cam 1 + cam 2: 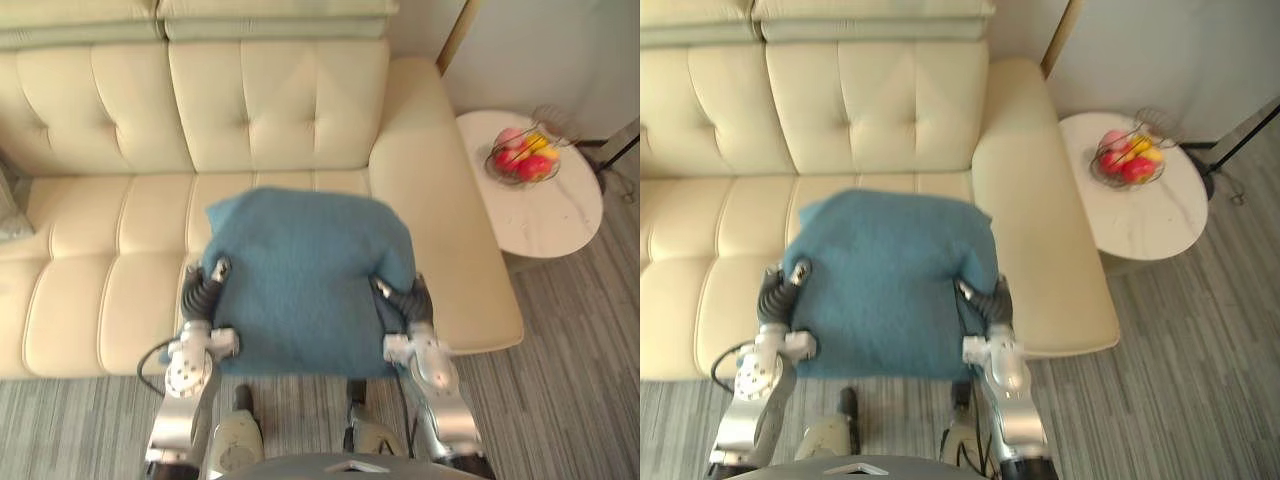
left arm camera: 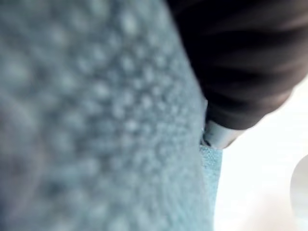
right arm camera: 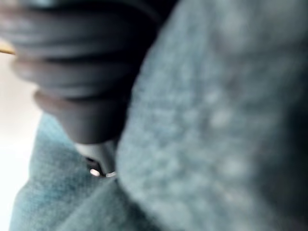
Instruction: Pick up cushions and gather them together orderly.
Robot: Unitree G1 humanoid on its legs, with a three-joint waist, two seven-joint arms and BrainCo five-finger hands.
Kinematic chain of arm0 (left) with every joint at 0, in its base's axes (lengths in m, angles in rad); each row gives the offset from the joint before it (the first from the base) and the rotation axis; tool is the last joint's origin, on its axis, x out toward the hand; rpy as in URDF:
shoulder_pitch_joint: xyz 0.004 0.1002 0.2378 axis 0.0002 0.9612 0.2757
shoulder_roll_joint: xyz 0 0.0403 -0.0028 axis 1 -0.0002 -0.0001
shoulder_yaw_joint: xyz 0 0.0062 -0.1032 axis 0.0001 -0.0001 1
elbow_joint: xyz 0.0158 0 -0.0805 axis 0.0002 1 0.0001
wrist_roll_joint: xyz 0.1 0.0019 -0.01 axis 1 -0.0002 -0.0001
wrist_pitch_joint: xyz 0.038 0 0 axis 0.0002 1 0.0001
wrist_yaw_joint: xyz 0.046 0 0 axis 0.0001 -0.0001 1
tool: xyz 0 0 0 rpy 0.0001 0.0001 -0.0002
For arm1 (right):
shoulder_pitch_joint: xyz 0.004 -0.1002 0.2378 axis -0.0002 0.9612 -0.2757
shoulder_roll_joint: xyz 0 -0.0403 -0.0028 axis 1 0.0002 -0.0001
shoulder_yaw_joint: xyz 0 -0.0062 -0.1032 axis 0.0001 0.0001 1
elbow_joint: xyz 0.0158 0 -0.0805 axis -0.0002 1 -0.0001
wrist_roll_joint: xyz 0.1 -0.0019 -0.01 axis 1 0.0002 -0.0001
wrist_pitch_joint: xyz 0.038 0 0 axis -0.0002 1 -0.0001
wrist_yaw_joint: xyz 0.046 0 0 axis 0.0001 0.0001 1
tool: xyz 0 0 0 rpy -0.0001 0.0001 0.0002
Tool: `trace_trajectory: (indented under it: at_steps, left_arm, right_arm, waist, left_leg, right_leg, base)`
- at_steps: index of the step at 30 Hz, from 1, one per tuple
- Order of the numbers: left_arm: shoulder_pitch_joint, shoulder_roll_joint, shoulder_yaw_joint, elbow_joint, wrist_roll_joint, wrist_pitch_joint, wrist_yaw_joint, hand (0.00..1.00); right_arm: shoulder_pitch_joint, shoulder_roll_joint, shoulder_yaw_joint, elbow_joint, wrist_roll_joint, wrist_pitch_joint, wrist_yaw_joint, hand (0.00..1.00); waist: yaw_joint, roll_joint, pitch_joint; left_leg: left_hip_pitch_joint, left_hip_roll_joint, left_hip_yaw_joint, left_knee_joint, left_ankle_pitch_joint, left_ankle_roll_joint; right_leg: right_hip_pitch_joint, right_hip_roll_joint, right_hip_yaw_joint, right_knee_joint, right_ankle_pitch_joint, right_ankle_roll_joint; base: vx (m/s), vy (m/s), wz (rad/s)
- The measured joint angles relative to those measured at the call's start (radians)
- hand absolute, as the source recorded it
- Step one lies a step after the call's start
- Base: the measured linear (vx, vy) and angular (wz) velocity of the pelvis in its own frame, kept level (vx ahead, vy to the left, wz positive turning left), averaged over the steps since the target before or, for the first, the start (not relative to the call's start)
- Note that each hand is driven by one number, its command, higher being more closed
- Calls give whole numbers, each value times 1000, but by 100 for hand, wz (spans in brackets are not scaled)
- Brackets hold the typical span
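Blue cushion (image 1: 300, 280), held above the near edge of the cream tufted sofa (image 1: 100, 290), pressed between the left hand (image 1: 203, 290) at its left side and the right hand (image 1: 412, 298) at its right side. The knobbly fabric is seen lying against each hand's dark ribbed cover in the wrist views; whether either hand is clasped or released cannot be told. Grey plank floor (image 1: 570, 400) is visible at near right. A grey cushion (image 1: 8, 210) rests at the left end of the seat, cut by the edge. At far right, beside the sofa arm, a round white side table (image 1: 550, 215) carries a wire basket of fruit (image 1: 522, 158).
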Motion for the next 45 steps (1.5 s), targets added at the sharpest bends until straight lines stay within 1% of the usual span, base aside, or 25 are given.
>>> trace_trajectory:
  at_steps: [1, 2, 3, 4, 8, 11, 13, 15, 16, 17, 21, 23, 26, 29, 32, 34, 35, 36, 37, 38, 39, 40, 42, 43, 45]
  left_arm:
    - [-95, 14, 0, 15, 21, -10, 52, 100]
    - [-128, 18, 2, 25, 28, -13, 64, 100]
    - [-196, 29, 4, 43, 38, -15, 105, 100]
    - [-322, 51, 6, 85, 49, -20, 169, 100]
    - [-661, 145, 7, 208, 56, -21, 271, 100]
    - [-981, 227, -6, 330, 72, -23, 319, 100]
    - [-1141, 254, 3, 379, 89, -24, 350, 100]
    - [-1277, 253, 13, 433, 96, -24, 360, 100]
    - [-1329, 252, 20, 459, 96, -24, 361, 100]
    - [-1374, 251, 21, 488, 96, -24, 361, 0]
    - [-1501, 242, 56, 575, 93, -26, 361, 0]
    - [-1544, 236, 68, 619, 84, -26, 360, 0]
    - [-1555, 234, 92, 672, 62, -26, 352, 0]
    - [-1555, 233, 109, 734, 52, -25, 302, 0]
    - [-1552, 232, 115, 780, 52, -25, 254, 0]
    - [-1539, 233, 120, 781, 51, -26, 223, 0]
    - [-1513, 237, 135, 779, 51, -29, 208, 0]
    - [-1486, 234, 159, 774, 50, -35, 200, 0]
    - [-1403, 233, 206, 767, 37, -53, 200, 0]
    - [-1355, 233, 223, 757, 29, -53, 200, 0]
    - [-1304, 228, 245, 741, 10, -52, 200, 0]
    - [-1236, 220, 254, 736, -24, -51, 193, 0]
    - [-1163, 194, 254, 737, -68, -42, 179, 0]
    - [-1100, 173, 254, 737, -86, -34, 179, 0]
    - [-1046, 172, 252, 736, -89, -31, 172, 0]
  right_arm:
    - [-100, 1, 2, 11, -18, 0, -52, 100]
    - [-137, 1, 2, 20, -18, -1, -66, 100]
    - [-212, 1, 3, 38, -38, -1, -109, 100]
    - [-335, 0, -2, 62, -75, -1, -183, 100]
    - [-643, -3, -44, 133, -150, 0, -318, 100]
    - [-916, -45, -102, 197, -200, 0, -423, 100]
    - [-1076, -59, -137, 249, -217, 0, -481, 100]
    - [-1202, -77, -171, 309, -215, 8, -508, 100]
    - [-1239, -88, -172, 311, -214, 18, -526, 0]
    - [-1270, -101, -172, 314, -214, 24, -541, 0]
    - [-1412, -161, -181, 402, -203, 41, -583, 0]
    - [-1471, -191, -182, 452, -163, 45, -583, 0]
    - [-1509, -221, -181, 510, -81, 46, -565, 0]
    - [-1514, -230, -180, 592, 5, 48, -531, 0]
    - [-1504, -233, -179, 661, 38, 64, -498, 0]
    - [-1477, -243, -173, 664, 52, 68, -477, 0]
    - [-1470, -251, -169, 660, 67, 68, -466, 0]
    - [-1459, -254, -166, 652, 72, 66, -459, 0]
    - [-1422, -261, -151, 629, 76, 64, -443, 0]
    - [-1385, -259, -153, 592, 79, 63, -433, 0]
    - [-1339, -266, -161, 538, 81, 56, -422, 0]
    - [-1294, -273, -200, 519, 85, 51, -412, 0]
    - [-1245, -272, -219, 507, 105, 51, -409, 0]
    - [-1201, -269, -216, 498, 114, 51, -403, 0]
    - [-1145, -268, -206, 487, 114, 51, -377, 0]
  waist:
    - [9, 0, 24]
    - [12, -1, 27]
    - [17, 1, 32]
    - [28, 7, 60]
    - [44, 11, 108]
    - [41, 10, 157]
    - [37, 12, 184]
    - [33, 11, 188]
    - [29, 11, 188]
    - [29, 11, 188]
    - [22, 11, 188]
    - [20, 11, 188]
    - [22, 11, 188]
    - [21, 11, 188]
    - [19, 11, 188]
    - [19, 11, 188]
    - [14, 8, 190]
    - [14, 6, 190]
    - [23, 12, 188]
    - [35, 13, 188]
    - [3, 14, 188]
    - [-10, 13, 188]
    - [-9, 13, 188]
    - [4, 12, 190]
    - [9, 11, 191]
  left_leg:
    - [-47, -1, -7, 10, 9, 0]
    - [-67, -1, -8, 14, 13, 1]
    - [-105, -2, -12, 17, 21, 0]
    - [-147, -4, -25, 20, 37, 0]
    - [-261, -6, -46, 11, 85, -6]
    - [-333, -22, -68, -55, 153, -8]
    - [-372, -27, -76, -87, 185, -7]
    - [-415, -26, -79, -99, 198, -8]
    - [-435, -26, -81, -99, 198, -8]
    - [-452, -25, -81, -100, 198, -9]
    - [-518, -24, -87, -110, 210, -11]
    - [-551, -21, -90, -122, 222, -15]
    - [-585, -17, -92, -129, 226, -18]
    - [-617, -17, -91, -131, 226, -18]
    - [-625, -16, -88, -118, 226, -18]
    - [-662, -21, -82, -45, 226, -17]
    - [-749, -24, -72, 118, 222, -18]
    - [-809, -20, -63, 181, 167, -37]
    - [-746, -20, -53, -75, 303, 6]
    - [-713, -9, -27, -135, 383, 36]
    - [-687, -25, -29, -189, 391, 51]
    - [-680, -30, -32, -206, 392, 51]
    - [-662, -36, -30, -208, 392, 51]
    - [-626, -36, -23, -209, 392, 51]
    - [-578, -33, -16, -211, 391, 51]
  right_leg:
    - [-37, -1, -5, 2, 8, -3]
    - [-56, -1, -8, 5, 10, -2]
    - [-92, -3, -18, 12, 12, -2]
    - [-132, -4, -26, 24, 14, -1]
    - [-250, -6, -35, 50, 30, -3]
    - [-315, -14, -53, 4, 78, -7]
    - [-365, -16, -52, -1, 94, -13]
    - [-411, -16, -53, -1, 102, -16]
    - [-429, -15, -54, -1, 103, -15]
    - [-446, -15, -54, -1, 104, -15]
    - [-510, -15, -59, -1, 110, -15]
    - [-540, -13, -74, -1, 110, -15]
    - [-572, -10, -81, -1, 110, -15]
    - [-597, -13, -88, -1, 110, -15]
    - [-594, -15, -101, -1, 110, -15]
    - [-589, -23, -102, -1, 110, -15]
    - [-582, -39, -97, 0, 111, -15]
    - [-576, -40, -93, 0, 111, -15]
    - [-568, -12, -82, 8, 102, -5]
    - [-562, 9, -71, 18, 79, 17]
    - [-557, -5, -83, 35, 47, 23]
    - [-559, -9, -82, 51, 38, 26]
    - [-556, -18, -81, 81, 13, 30]
    - [-548, -22, -76, 126, -13, 26]
    - [-522, -22, -76, 164, -38, 22]
  base:
    - [-120, 0, 15]
    - [-129, -7, 15]
    - [-136, -18, 17]
    - [-137, -25, 18]
    - [-144, -36, 16]
    - [-90, -10, 30]
    - [-73, 23, 11]
    - [-77, 19, 5]
    - [-59, 19, 5]
    - [-56, 23, 2]
    - [-29, 18, 5]
    - [-18, 0, 13]
    - [-14, -1, 7]
    - [-3, 12, 6]
    - [2, 14, 8]
    - [4, 22, 23]
    - [2, 33, 28]
    - [-37, 21, -21]
    - [-73, 3, -85]
    - [-62, 13, -64]
    - [17, 57, -11]
    - [70, 73, 40]
    - [81, 52, 13]
    - [61, 23, 0]
    - [45, -13, -6]
